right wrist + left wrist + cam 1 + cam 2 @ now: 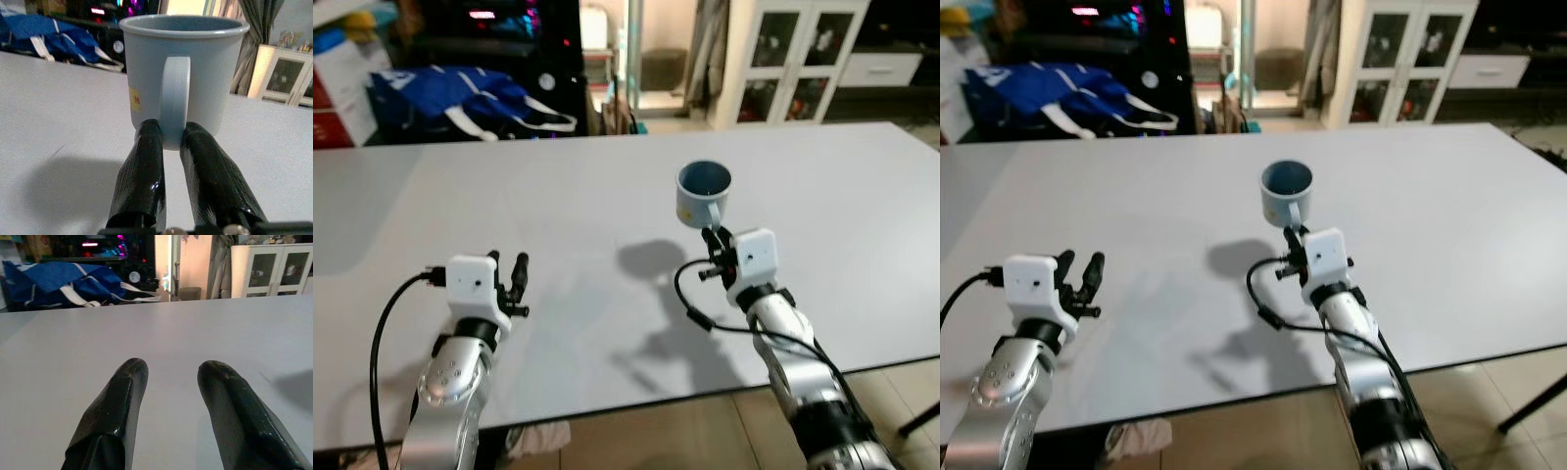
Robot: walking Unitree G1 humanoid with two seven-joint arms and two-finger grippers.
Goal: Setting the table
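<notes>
Mug (703, 194) upright above the table (558, 196), handle facing me, pinched by my right gripper (168, 142); left gripper (168, 382) spread apart.

I saw the pale blue mug (182, 73) upright and empty, handle pinched by my right gripper (171, 139), lifted above the table's (558, 196) middle, its shadow beneath
</notes>
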